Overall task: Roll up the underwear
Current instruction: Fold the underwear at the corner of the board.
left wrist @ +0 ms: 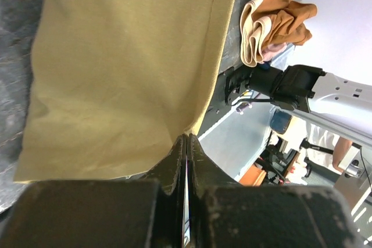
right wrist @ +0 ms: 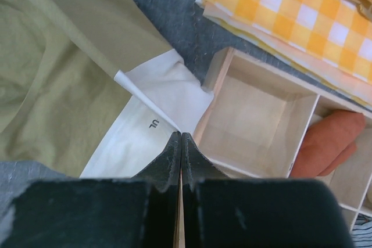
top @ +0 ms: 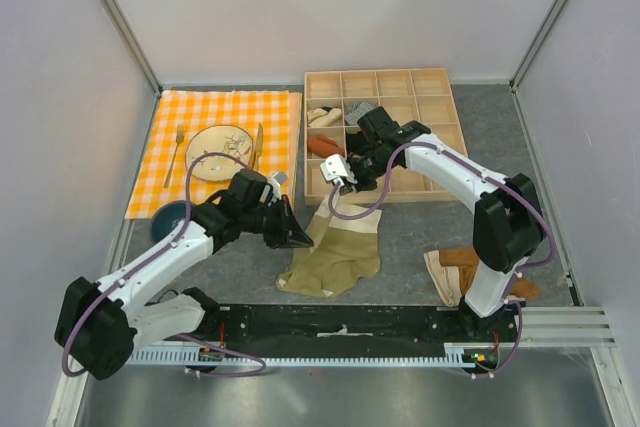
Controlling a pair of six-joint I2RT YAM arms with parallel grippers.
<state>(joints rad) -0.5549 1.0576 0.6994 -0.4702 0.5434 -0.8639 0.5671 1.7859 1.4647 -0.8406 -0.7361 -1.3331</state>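
Top external view: both tools pinched shut on the olive underwear

The underwear (top: pixel 335 252) lies on the grey tabletop (top: pixel 410 237) just toward 6 o'clock of centre, with its cream waistband (right wrist: pixel 145 126) at the garment's 12 o'clock end. A divided wooden tray (top: pixel 440 137) sits beyond it at 1 o'clock. The left tool (left wrist: pixel 185 140) is closed on the garment's 9 o'clock edge, and olive cloth meets its fingertips. The right tool (right wrist: pixel 181 136) is closed on a turned-up corner of the waistband, right beside the tray wall. A rust-brown garment (top: pixel 460 267) sits apart at 4 o'clock.

The fabric looks thin, light and limp, so it will likely sag, wrinkle and slide on itself. The doubled waistband is the firmest place to hold. Pinching at two points along the same side edge should keep it taut enough to start an even roll.
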